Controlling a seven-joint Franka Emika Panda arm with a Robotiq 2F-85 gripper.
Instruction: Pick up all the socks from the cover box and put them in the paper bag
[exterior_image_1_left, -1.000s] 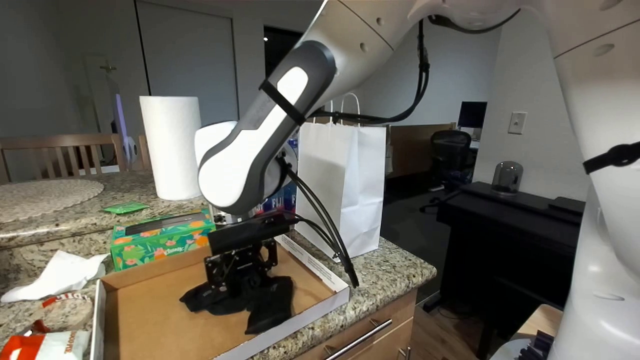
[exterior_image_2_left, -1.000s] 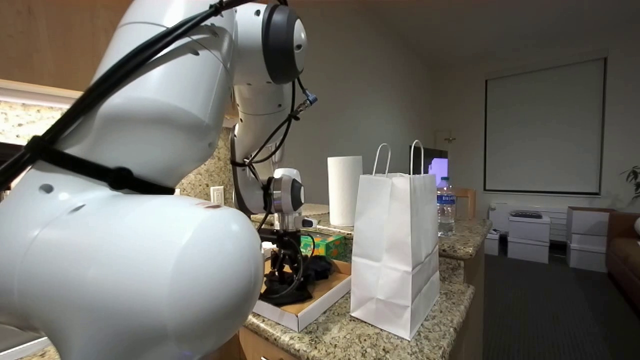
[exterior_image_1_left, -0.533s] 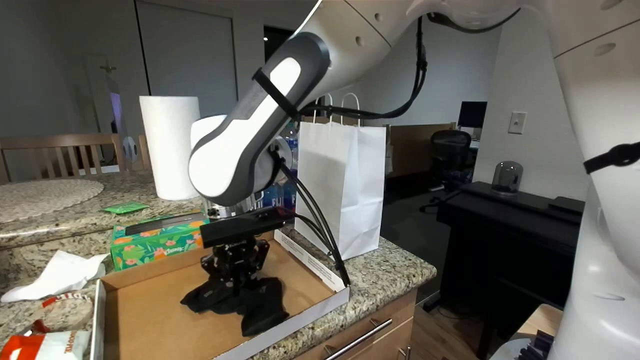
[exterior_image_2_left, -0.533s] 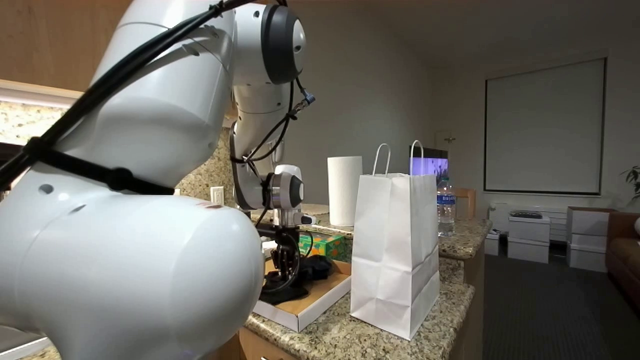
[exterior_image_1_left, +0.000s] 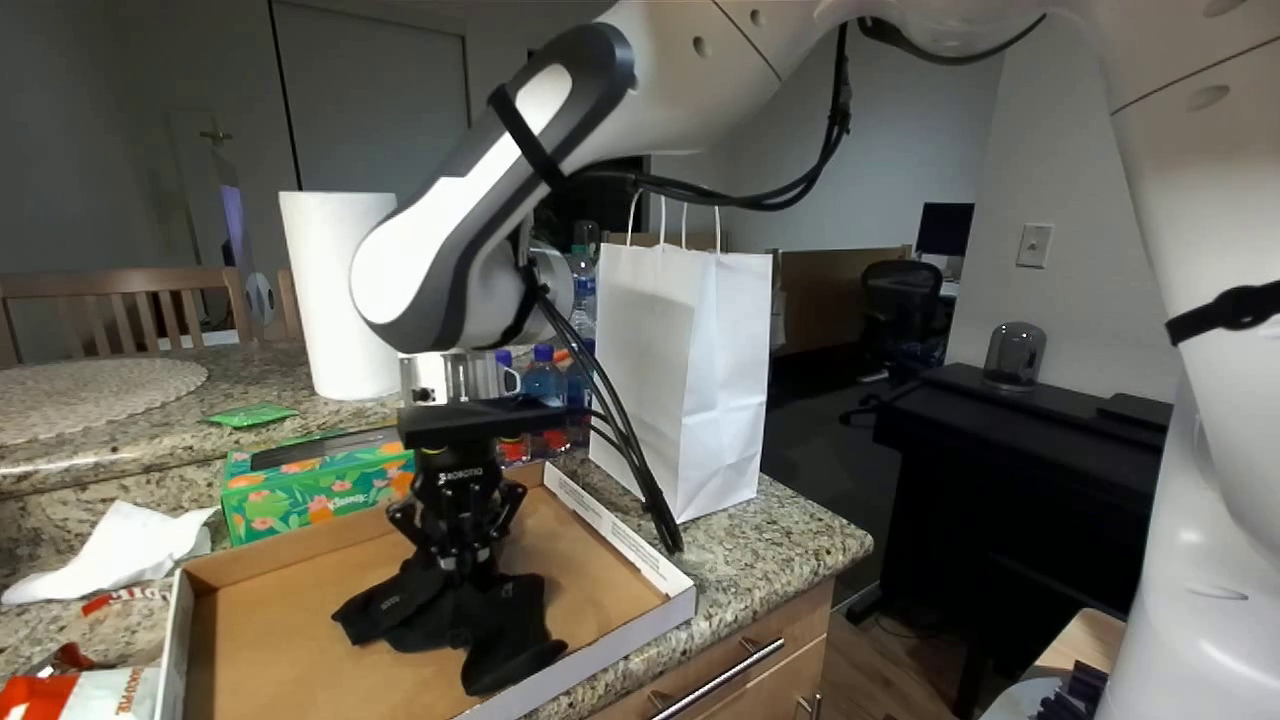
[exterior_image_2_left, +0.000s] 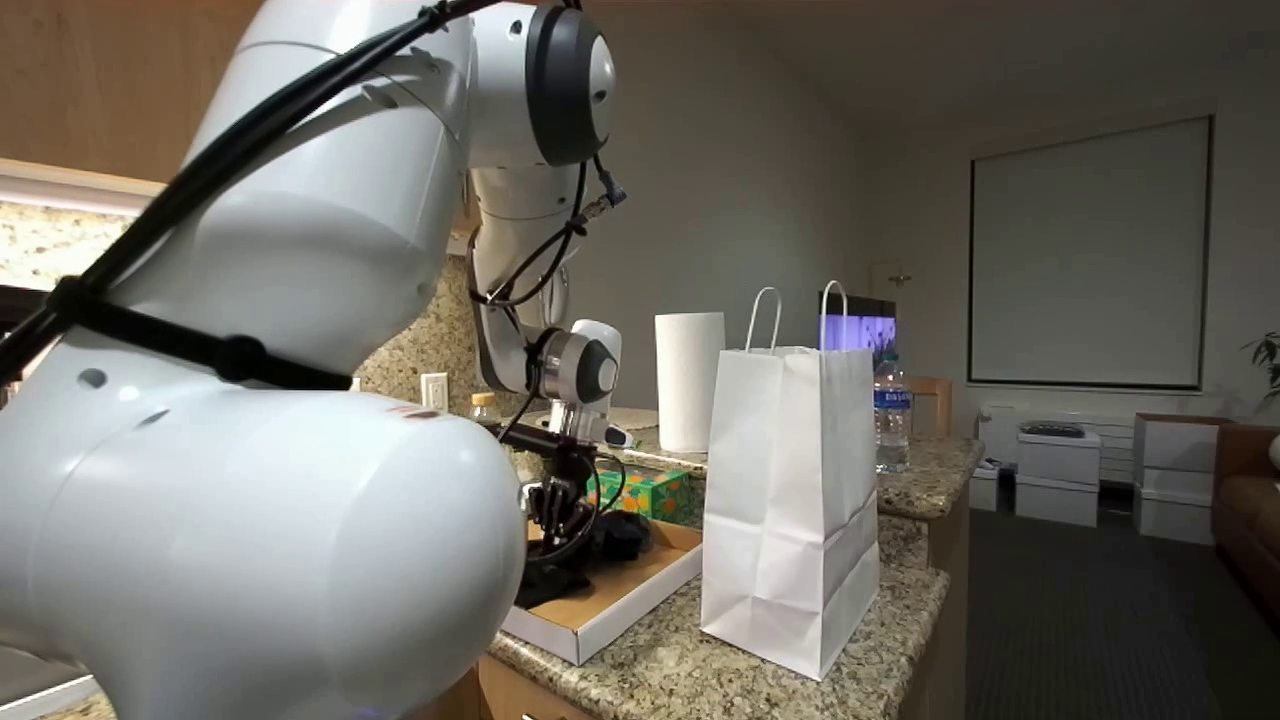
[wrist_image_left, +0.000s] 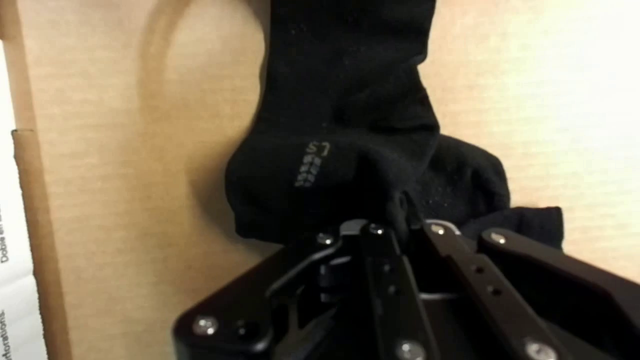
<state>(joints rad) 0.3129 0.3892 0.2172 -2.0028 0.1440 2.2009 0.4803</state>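
Observation:
Black socks (exterior_image_1_left: 455, 620) lie bunched in the cover box (exterior_image_1_left: 285, 650), a shallow brown cardboard tray with pale rims. My gripper (exterior_image_1_left: 465, 565) points down over the heap, its fingers drawn together on sock fabric. In the wrist view a fold of the socks (wrist_image_left: 330, 120) rises between the nearly meeting fingers; the very tips are buried in dark cloth. Most of the heap still rests on the cardboard. The white paper bag (exterior_image_1_left: 680, 380) stands upright beside the tray, handles up; its inside is hidden. In an exterior view the arm partly covers the socks (exterior_image_2_left: 622, 535).
A green tissue box (exterior_image_1_left: 320, 485) borders the tray's back side. Behind it stand a paper towel roll (exterior_image_1_left: 342, 300) and several water bottles (exterior_image_1_left: 545, 385). A crumpled tissue (exterior_image_1_left: 120, 550) and a red-white wrapper (exterior_image_1_left: 85, 692) lie left. The counter edge (exterior_image_1_left: 810, 560) runs close past the bag.
The fingers have closed on the black fabric and the gripper has tilted further from upright. The arm has shifted left in an exterior view, with socks and tray sliding slightly along.

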